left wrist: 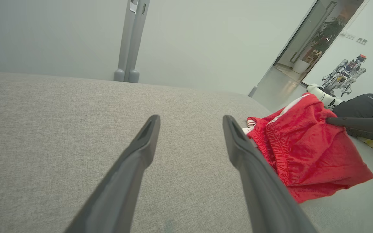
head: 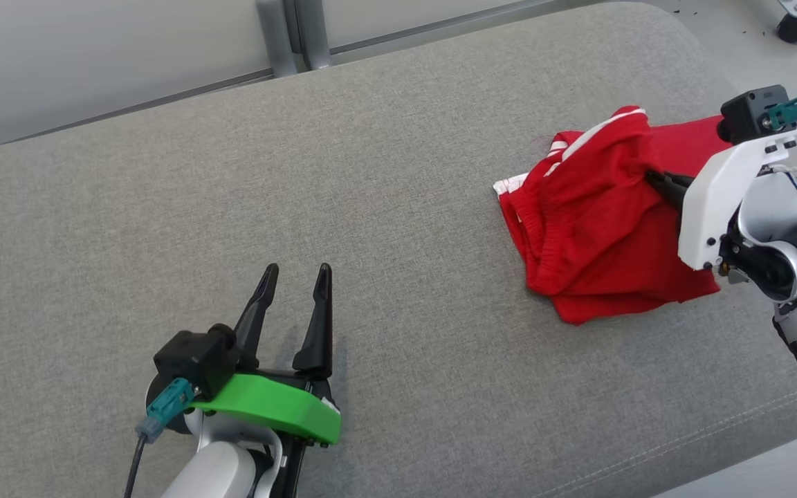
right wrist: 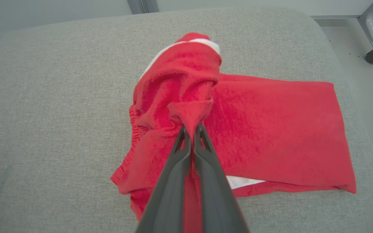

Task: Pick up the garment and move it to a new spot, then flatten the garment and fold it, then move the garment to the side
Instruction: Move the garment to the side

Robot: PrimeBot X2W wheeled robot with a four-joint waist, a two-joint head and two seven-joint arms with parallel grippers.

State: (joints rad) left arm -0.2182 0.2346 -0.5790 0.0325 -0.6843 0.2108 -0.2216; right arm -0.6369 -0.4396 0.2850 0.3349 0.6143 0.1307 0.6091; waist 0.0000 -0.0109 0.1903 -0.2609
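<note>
The garment (head: 599,221) is a pair of red shorts with white stripes, lying crumpled on the right part of a grey cushion (head: 343,207). My right gripper (right wrist: 191,129) is shut on a fold of the garment (right wrist: 270,129), and part of the cloth is pulled up into a peak. In the head view the right gripper (head: 656,178) reaches into the cloth from the right. My left gripper (head: 296,275) stands open over bare cushion at the lower left, well apart from the shorts. Its fingers (left wrist: 141,145) frame bare cushion, with the garment (left wrist: 306,149) off to the right.
The cushion's right edge (head: 751,83) drops to a pale floor with a caster wheel (head: 795,28). A grey post (head: 295,34) stands behind the cushion. In the left wrist view, a doorway and another robot (left wrist: 345,71) are far off.
</note>
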